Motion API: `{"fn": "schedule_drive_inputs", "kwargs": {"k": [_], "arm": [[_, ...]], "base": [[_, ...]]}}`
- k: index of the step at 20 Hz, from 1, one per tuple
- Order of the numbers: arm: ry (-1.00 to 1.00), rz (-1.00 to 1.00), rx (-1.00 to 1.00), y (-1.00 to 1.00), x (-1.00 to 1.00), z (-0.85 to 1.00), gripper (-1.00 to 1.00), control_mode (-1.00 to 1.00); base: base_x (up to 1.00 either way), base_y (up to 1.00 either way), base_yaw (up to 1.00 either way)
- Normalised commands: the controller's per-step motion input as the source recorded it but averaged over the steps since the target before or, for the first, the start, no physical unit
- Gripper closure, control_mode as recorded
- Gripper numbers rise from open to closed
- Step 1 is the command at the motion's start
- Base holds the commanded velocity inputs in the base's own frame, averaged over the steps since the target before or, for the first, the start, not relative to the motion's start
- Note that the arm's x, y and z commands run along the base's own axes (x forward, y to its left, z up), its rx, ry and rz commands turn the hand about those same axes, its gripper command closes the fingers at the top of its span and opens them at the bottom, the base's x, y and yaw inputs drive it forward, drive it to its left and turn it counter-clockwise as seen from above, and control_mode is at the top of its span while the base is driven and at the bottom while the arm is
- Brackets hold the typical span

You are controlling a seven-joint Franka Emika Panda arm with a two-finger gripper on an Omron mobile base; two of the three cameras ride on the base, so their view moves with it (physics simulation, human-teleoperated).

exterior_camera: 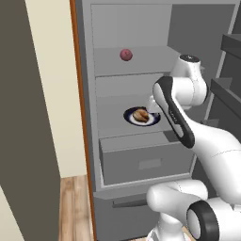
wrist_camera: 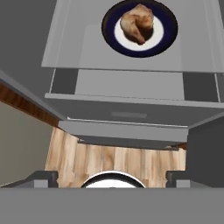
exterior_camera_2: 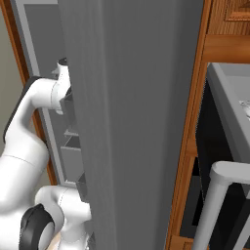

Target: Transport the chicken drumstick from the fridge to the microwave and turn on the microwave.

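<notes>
chicken drumstick [wrist_camera: 137,24]: golden-brown | plate [wrist_camera: 168,30]: white, dark-blue rim | fridge [exterior_camera: 122,160]: grey

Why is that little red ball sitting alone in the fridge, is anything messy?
Nothing looks messy. The red ball rests on an upper fridge shelf, and the chicken drumstick lies neatly on its plate one shelf lower. No spills, nothing tipped.
</notes>
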Motion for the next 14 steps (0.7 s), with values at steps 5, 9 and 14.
{"fn": "schedule_drive_inputs", "kwargs": {"k": [5, 9, 14], "arm": [[-0.13, 0.0, 0.0, 0.0, 0.0, -0.28, -1.0, -1.0], [-0.18, 0.0, 0.0, -0.02, 0.06, -0.26, -1.0, -1.0], [-0.24, 0.0, 0.0, 0.0, 0.18, -0.29, -1.0, -1.0]], "base": [[0.0, 0.0, 0.0], [0.0, 0.0, 0.0], [0.0, 0.0, 0.0]]}}
